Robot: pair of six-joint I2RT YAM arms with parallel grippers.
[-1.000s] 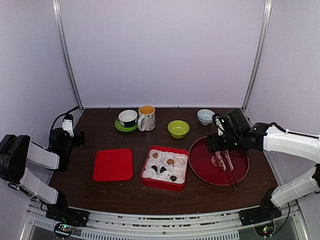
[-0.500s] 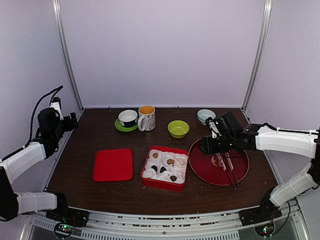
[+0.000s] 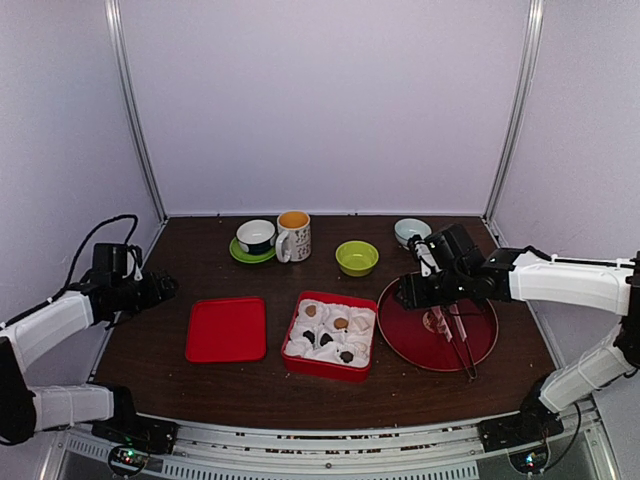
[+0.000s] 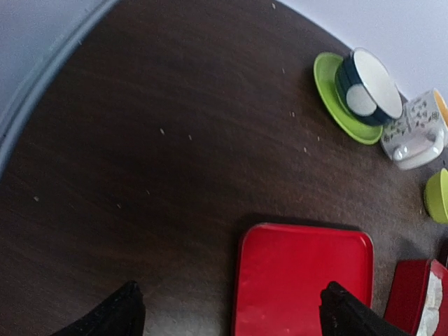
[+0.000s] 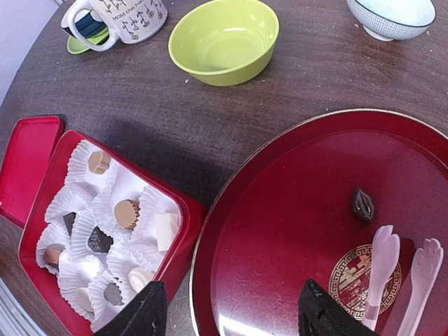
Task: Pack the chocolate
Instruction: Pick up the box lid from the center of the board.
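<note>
Right gripper (image 5: 227,311) and left gripper (image 4: 231,315) both hold their fingers apart and empty, while one small dark brown chocolate (image 5: 362,204) lies on a round dark red plate (image 5: 280,147) near pale pink plastic tongs (image 5: 392,273), where a bare-fingered pinch could skid it across the glossy surface.

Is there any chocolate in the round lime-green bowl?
No: the right wrist view looks straight into the round lime-green bowl, and its inside is bare.
</note>
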